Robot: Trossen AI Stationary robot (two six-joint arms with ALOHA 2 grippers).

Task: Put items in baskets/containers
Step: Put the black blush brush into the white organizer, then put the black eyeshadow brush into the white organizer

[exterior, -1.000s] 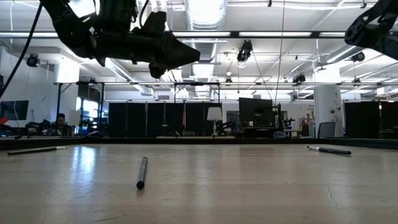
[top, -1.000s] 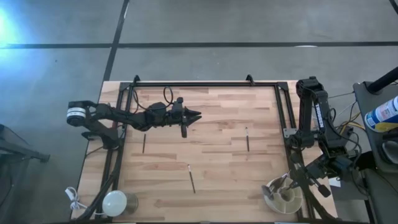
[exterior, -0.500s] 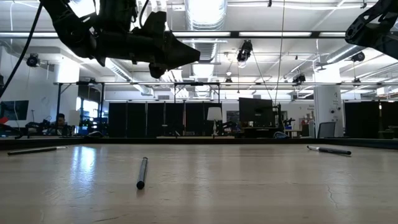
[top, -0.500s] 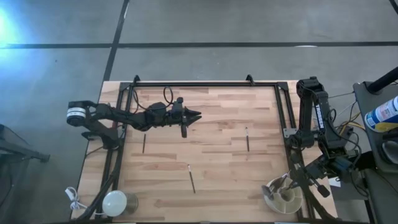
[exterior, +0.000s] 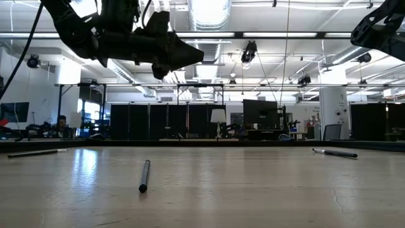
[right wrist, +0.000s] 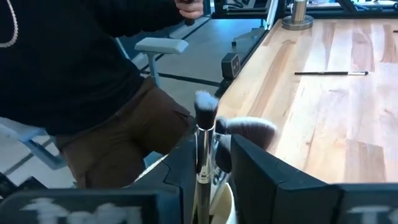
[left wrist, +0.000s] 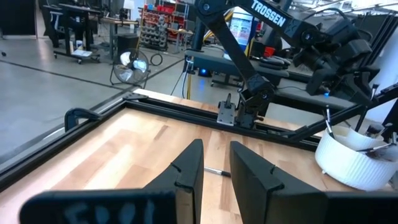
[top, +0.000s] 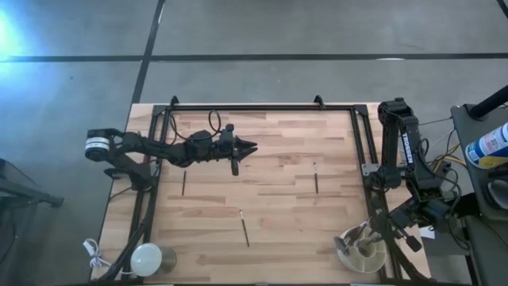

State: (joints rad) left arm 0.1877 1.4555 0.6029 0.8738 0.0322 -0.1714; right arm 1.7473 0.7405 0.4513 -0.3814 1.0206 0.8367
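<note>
The cream tub stands at the table's near right corner with several brushes in it. My right gripper hovers over it, open. A thin brush stands upright between its fingers, bristles up, with a fluffy brush head beside it. Three more brushes lie flat on the wood: one at the left, one near the middle, one at the right. My left gripper hangs level above the far middle of the table, open and holding nothing. My right gripper's fingers stand on either side of the upright brush's ferrule, coming down at a slant over the tub. The brush stands close against one finger. I cannot tell whether that finger touches it; a gap shows on the other side.
A white dome with a cord sits at the near left corner. A black frame rail runs around the table. A person in a dark top and brown trousers sits just off the table's near edge by the tub.
</note>
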